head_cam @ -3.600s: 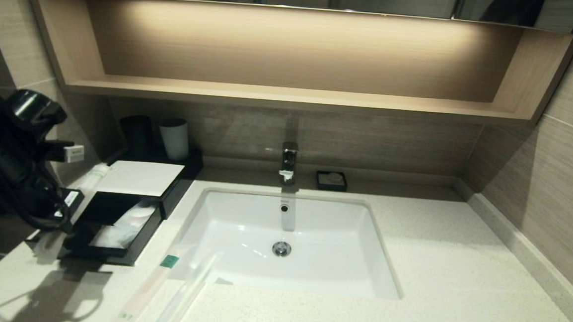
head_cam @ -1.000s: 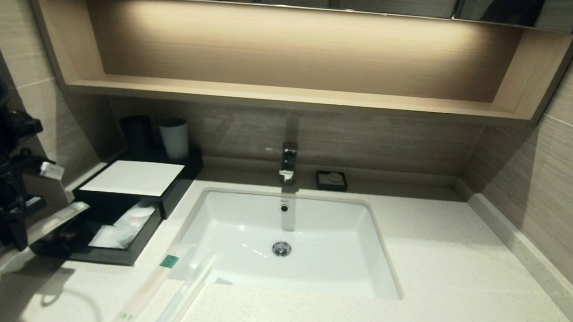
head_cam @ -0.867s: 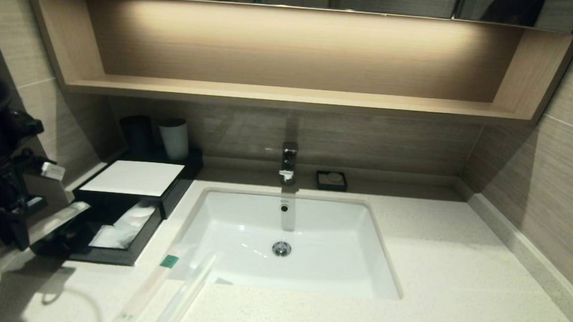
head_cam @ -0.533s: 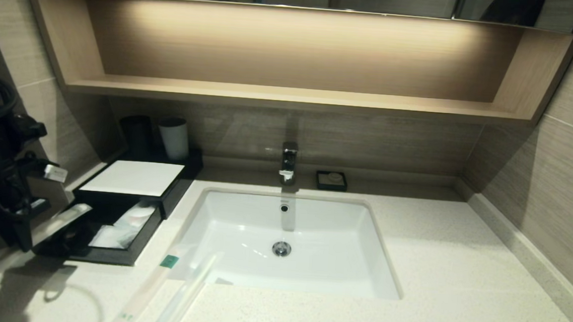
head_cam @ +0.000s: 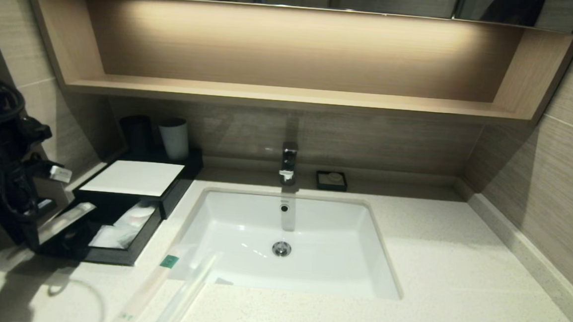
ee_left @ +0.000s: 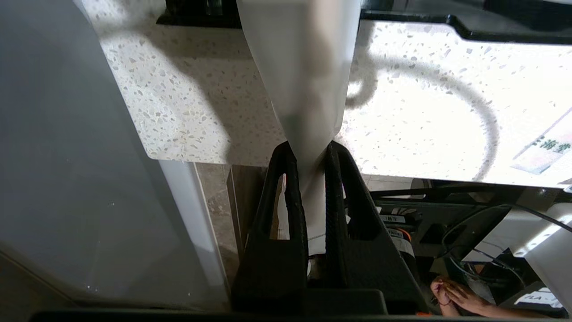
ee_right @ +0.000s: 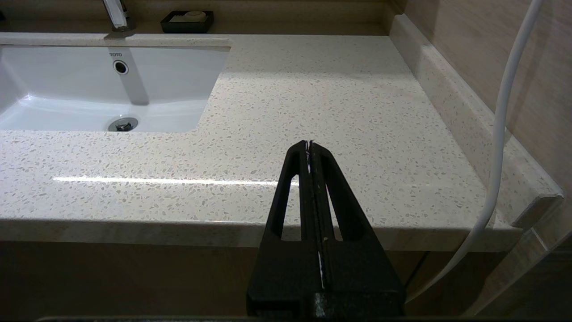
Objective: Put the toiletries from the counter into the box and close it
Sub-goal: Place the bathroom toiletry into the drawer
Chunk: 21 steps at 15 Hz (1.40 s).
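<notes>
My left gripper (head_cam: pixel 37 235) is shut on the end of one toiletry (head_cam: pixel 66 221), a long stick in a whitish wrapper; the stick slants over the left rim of the box's open drawer (head_cam: pixel 111 256). In the left wrist view the jaws (ee_left: pixel 309 150) pinch the wrapper (ee_left: pixel 304 67) above the counter (ee_left: pixel 201 112). The black box (head_cam: pixel 133 177) has a white top panel. Two more toiletries (head_cam: pixel 147 284) (head_cam: pixel 186 289) with green labels lie on the counter (head_cam: pixel 434 269) at the front, left of the sink. My right gripper (ee_right: pixel 309 144) is shut and empty, parked off the counter's front right edge.
White packets (head_cam: pixel 122 226) lie in the drawer. A black cup (head_cam: pixel 136 133) and a white cup (head_cam: pixel 174 138) stand behind the box. The sink (head_cam: pixel 358 285), the tap (head_cam: pixel 288 162) and a black soap dish (head_cam: pixel 331 180) are in the middle. A wall (head_cam: pixel 553 187) bounds the right.
My left arm came down from beside the box's white top, drew back left, and over the last second has carried the stick slightly right toward the open drawer. The right arm has not moved.
</notes>
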Tool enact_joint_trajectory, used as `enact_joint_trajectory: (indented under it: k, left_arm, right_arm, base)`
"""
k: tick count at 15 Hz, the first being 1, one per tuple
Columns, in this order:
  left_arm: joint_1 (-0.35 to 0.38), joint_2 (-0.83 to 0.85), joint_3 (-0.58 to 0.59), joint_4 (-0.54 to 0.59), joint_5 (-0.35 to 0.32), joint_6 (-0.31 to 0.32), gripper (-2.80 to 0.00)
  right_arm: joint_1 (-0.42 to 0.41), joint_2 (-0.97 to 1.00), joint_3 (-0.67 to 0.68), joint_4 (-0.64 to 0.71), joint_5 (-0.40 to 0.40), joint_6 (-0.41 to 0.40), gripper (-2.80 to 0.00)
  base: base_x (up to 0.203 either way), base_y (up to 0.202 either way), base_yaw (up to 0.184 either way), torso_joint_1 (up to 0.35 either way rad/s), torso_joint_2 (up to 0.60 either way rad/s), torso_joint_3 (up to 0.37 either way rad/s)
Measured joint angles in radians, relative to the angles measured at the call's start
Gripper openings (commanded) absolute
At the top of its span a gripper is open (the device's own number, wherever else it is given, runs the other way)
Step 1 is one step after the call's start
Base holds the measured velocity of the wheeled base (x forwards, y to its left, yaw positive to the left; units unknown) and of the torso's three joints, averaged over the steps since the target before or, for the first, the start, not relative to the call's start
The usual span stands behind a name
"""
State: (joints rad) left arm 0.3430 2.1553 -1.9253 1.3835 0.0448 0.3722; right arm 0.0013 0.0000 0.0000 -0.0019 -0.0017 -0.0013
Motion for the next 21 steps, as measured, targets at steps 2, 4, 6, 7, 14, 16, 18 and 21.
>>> enact_joint_trajectory:
  k: [2,4,6,7,14,16,18,21]
  left_arm:
    - [-0.003,0.008,0.000,-0.018,0.000,0.000,-2.80]
    - [-0.007,0.016,0.000,-0.037,0.000,-0.001,-2.80]
    - [-0.012,0.022,0.000,-0.043,-0.001,-0.002,-2.80]
    - [-0.015,0.024,0.000,-0.051,-0.001,-0.002,-2.80]
    - [-0.021,0.034,0.000,-0.097,-0.011,-0.002,-2.80]
    - [-0.023,0.036,0.000,-0.103,-0.031,-0.002,-2.80]
    - [-0.023,0.040,0.000,-0.112,-0.032,-0.001,-2.80]
    - [-0.023,0.050,0.000,-0.135,-0.033,-0.002,-2.80]
  right_arm:
    - [0.000,0.000,0.000,0.001,0.000,0.000,-2.80]
    - [0.000,0.000,0.000,0.001,0.000,0.000,-2.80]
    - [0.000,0.000,0.000,0.000,0.000,0.000,-2.80]
    - [0.000,0.000,0.000,0.000,0.000,0.000,-2.80]
    - [0.000,0.000,0.000,0.000,0.001,0.000,-2.80]
    - [0.000,0.000,0.000,0.000,0.000,0.000,-2.80]
    - [0.000,0.000,0.000,0.001,0.000,0.000,-2.80]
    - [0.000,0.000,0.000,0.001,0.000,0.000,-2.80]
  base:
    - [0.000,0.000,0.000,0.000,0.00,0.000]
    - [0.000,0.000,0.000,0.000,0.00,0.000]
    - [0.000,0.000,0.000,0.000,0.00,0.000]
    - [0.000,0.000,0.000,0.000,0.00,0.000]
    - [0.000,0.000,0.000,0.000,0.00,0.000]
    - [0.000,0.000,0.000,0.000,0.00,0.000]
    - [0.000,0.000,0.000,0.000,0.00,0.000]
    - [0.000,0.000,0.000,0.000,0.00,0.000]
